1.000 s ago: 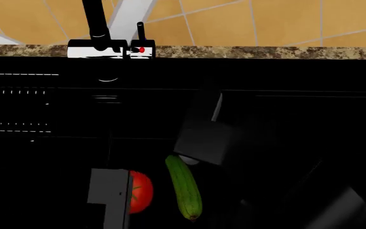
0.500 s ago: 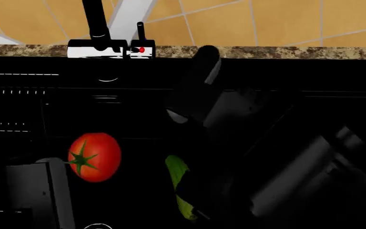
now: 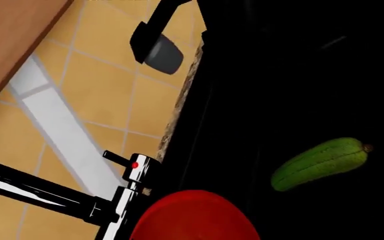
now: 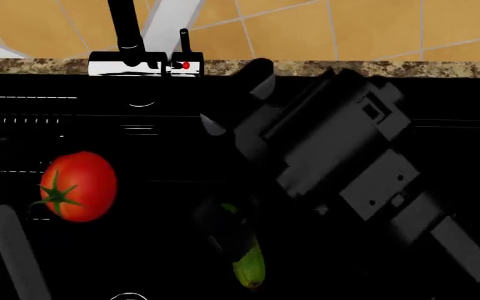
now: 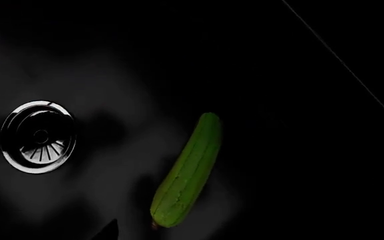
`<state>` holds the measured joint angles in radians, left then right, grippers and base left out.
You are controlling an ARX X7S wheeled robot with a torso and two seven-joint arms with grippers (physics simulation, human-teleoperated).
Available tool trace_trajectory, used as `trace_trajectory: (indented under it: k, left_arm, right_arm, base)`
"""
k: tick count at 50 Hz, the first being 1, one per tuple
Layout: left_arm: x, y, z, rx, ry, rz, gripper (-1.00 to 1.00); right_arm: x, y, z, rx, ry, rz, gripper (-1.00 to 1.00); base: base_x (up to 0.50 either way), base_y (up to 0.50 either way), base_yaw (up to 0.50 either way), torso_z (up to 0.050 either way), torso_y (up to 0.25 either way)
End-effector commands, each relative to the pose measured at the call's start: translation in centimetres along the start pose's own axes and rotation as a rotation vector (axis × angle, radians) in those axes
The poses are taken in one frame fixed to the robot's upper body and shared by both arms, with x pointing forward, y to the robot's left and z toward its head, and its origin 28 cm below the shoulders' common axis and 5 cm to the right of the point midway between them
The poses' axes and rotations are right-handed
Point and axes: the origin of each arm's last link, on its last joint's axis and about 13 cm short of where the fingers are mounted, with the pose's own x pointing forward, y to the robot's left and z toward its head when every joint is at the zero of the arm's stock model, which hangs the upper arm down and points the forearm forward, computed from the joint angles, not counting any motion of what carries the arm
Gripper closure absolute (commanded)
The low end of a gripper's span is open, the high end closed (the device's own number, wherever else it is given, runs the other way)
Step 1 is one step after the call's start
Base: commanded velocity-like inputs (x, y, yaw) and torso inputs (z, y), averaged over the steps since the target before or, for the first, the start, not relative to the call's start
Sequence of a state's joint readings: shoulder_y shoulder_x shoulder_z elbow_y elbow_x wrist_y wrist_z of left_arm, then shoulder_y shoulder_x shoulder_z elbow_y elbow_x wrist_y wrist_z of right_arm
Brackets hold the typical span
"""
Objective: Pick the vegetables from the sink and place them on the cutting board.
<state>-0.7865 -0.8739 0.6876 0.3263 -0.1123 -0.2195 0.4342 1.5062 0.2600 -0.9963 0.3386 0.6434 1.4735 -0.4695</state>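
The red tomato (image 4: 77,186) with its green stem star hangs above the black sink (image 4: 57,125), and my left gripper (image 4: 63,201) is shut on it. In the left wrist view the tomato (image 3: 192,217) fills the space at the jaws and hides the fingers. The dark-green cucumber (image 5: 186,172) lies flat on the sink floor; the head view shows only its near end (image 4: 249,267) and a bit of its far tip, the middle being under my right arm. My right gripper (image 4: 234,98) is open and holds nothing, high over the cucumber near the back wall. The cutting board is out of view.
A black faucet (image 4: 127,37) on a chrome base stands on the speckled counter strip (image 4: 349,67) behind the sink, before an orange tiled wall. A chrome drain (image 5: 38,136) sits in the sink floor beside the cucumber.
My left gripper has risen and moved left with the tomato in it. My right arm has swung up and toward the back of the sink, and it now covers more of the cucumber.
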Motion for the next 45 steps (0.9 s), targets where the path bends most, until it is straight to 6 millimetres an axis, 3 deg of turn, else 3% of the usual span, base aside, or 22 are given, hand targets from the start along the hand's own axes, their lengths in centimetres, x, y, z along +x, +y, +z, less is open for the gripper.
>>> trace_trajectory:
  k: [1, 26, 45]
  left_arm:
    - [-0.7, -0.3, -0.2, -0.042, -0.022, 0.043, 1.00]
    - [-0.9, -0.9, -0.6, -0.078, -0.047, 0.046, 1.00]
    - [-0.7, -1.2, -0.6, -0.083, -0.065, 0.040, 1.00]
  right_arm:
    - [2.0, -0.5, 0.8, 0.089, -0.018, -0.030, -1.00]
    - [7.3, -0.4, 0.2, 0.187, 0.007, 0.002, -1.00]
    - [10.3, 0.9, -2.2, 0.179, 0.123, 0.057, -1.00]
  base:
    - [0.04, 0.00, 0.00, 0.000, 0.000]
    - [0.04, 0.00, 0.00, 0.000, 0.000]
    - [0.04, 0.00, 0.00, 0.000, 0.000]
